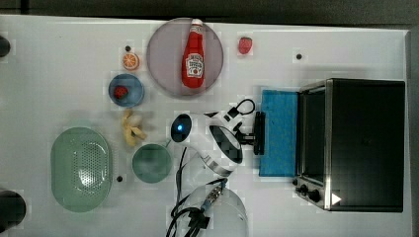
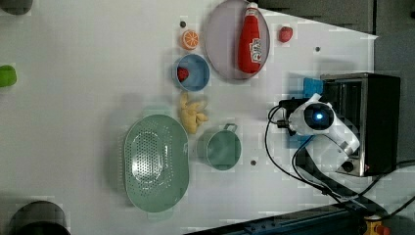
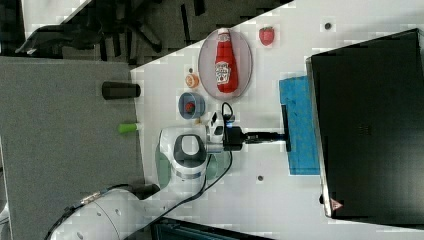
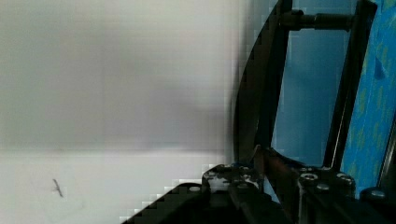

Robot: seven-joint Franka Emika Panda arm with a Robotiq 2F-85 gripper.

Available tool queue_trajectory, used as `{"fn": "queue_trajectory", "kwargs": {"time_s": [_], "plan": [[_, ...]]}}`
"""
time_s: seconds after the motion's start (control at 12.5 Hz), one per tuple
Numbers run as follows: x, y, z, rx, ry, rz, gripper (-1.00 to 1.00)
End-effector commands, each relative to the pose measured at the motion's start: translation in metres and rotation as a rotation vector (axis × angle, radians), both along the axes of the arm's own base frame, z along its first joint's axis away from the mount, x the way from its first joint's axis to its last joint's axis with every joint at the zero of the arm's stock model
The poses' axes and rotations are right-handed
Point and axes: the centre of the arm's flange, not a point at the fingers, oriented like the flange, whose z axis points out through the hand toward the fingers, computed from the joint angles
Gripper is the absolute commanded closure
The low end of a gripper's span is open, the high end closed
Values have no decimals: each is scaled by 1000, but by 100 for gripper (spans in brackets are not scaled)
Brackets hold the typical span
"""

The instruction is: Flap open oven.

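Gripper (image 1: pixel 258 132) first: its black fingers are drawn close together around the dark handle bar (image 3: pixel 285 128) at the free edge of the oven's door, and from the wrist view the bar (image 4: pixel 266 93) sits right between them, so I'd say it is clamped on that handle. Just past the fingers, the blue glass door (image 1: pixel 279 132) lies folded down nearly flat on the white table (image 1: pixel 59 89), hinged at the oven's mouth. Beyond the door stands the toaster oven (image 1: pixel 368 143) itself, black and boxy, at the top view's right, with its open cavity facing the arm and small knobs (image 1: pixel 309 191) on the front frame. The handle's long axis runs across the line of the arm's reach, parallel to the oven's front, and the oven lies straight ahead of the gripper. Judging by how low the door sits, the flap is all but open; any further move would be a short push downward and then letting go.
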Motion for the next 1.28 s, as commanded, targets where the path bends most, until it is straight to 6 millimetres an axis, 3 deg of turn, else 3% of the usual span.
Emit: {"fn": "queue_trajectory", "kwargs": {"time_s": [0.08,0.24,0.48,0.72,0.96,1.12,1.28], "plan": [[40,3,54,43,-191,-122,65],[59,-2,112,160,-324,-370,65],[75,-10,216,365,-483,-664,65],[65,-16,313,507,-486,-867,65],[41,-19,409,499,-408,-918,65],[28,-22,454,483,-374,-936,65],[22,-23,478,472,-368,-977,65]]}}
